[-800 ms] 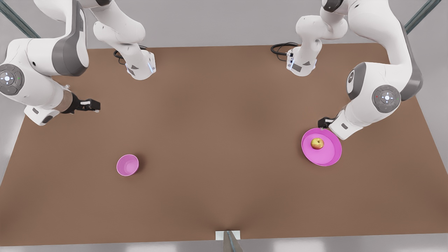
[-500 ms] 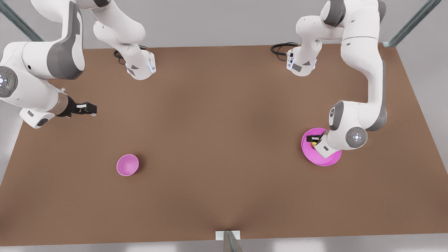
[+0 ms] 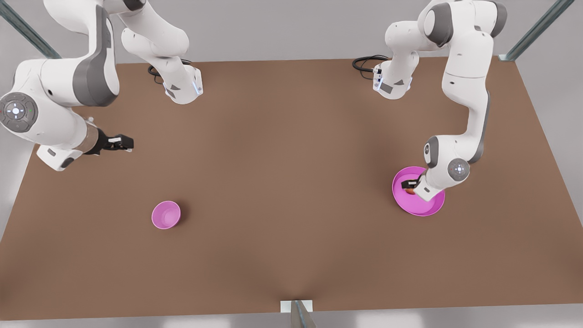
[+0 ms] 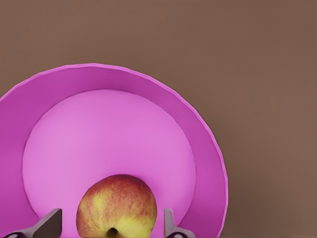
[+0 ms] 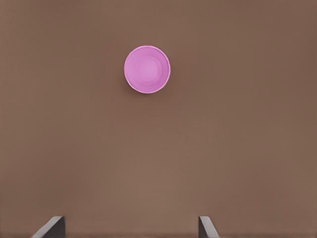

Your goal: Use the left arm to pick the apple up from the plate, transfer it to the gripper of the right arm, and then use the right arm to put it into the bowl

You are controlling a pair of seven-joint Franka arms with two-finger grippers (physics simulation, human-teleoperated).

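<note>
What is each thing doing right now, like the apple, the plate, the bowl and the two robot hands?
apple: sitting on the plate, between the left gripper's open fingers, not gripped yet.
plate: flat on the table, holding the apple.
bowl: upright on the table, empty.
left gripper: open, down around the apple.
right gripper: open, waiting above the table, away from the bowl.

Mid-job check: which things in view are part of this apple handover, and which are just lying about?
In the job:
- apple, on the plate, between the open left end effector's fingers
- plate
- bowl
- right end effector, open, waiting above the table

Just there:
- table
- cables by the arm bases
</note>
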